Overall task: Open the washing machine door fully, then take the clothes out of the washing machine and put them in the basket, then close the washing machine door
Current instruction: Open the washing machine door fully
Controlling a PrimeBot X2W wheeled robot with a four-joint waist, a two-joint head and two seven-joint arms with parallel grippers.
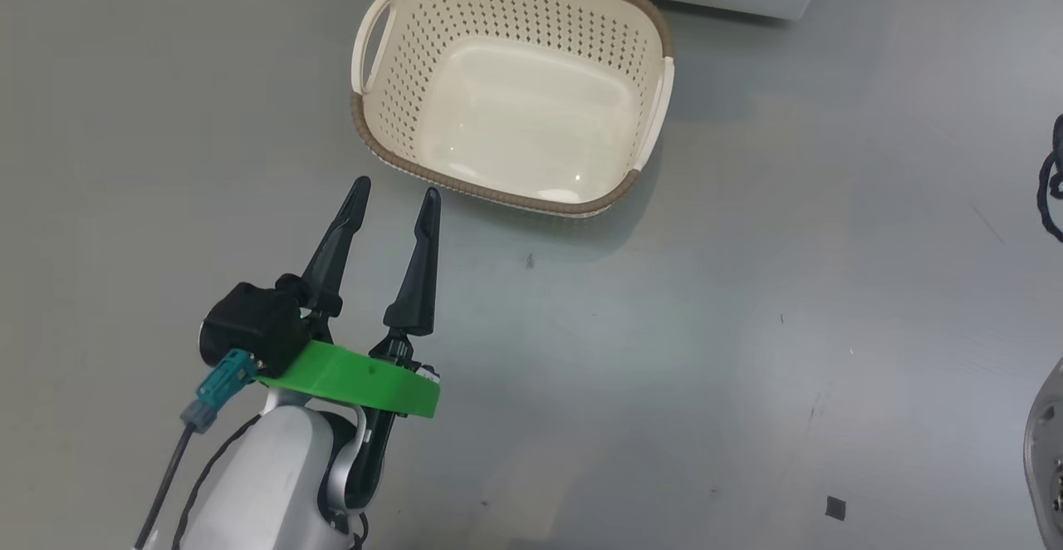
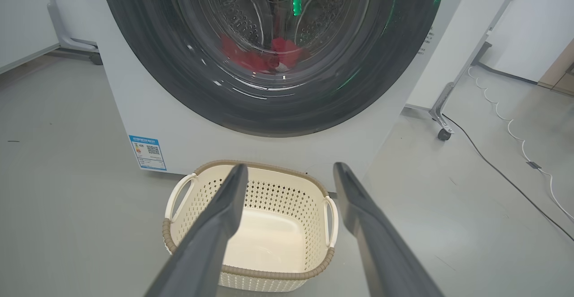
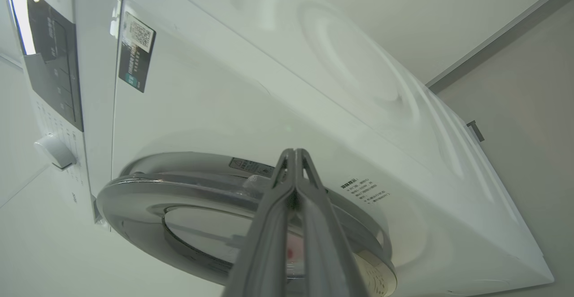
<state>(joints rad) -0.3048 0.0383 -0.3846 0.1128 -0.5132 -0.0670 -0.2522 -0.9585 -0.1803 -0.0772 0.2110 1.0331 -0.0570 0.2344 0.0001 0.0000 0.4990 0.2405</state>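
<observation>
Left tool [image 1: 397,187] is seen spread wide with nothing held, poised over the floor [image 1: 747,284] in front of the washing machine [image 2: 202,144]. Basket [image 1: 515,110] is set on the floor just in front of the washing machine. Washing machine door [image 2: 143,54] appears slightly open. Clothes [image 2: 264,57] are glimpsed inside the washing machine, behind the door glass. Right tool [image 3: 293,153] is pressed closed with nothing gripped, pointed at the door's rim on the washing machine's front. Contact cannot be told.
</observation>
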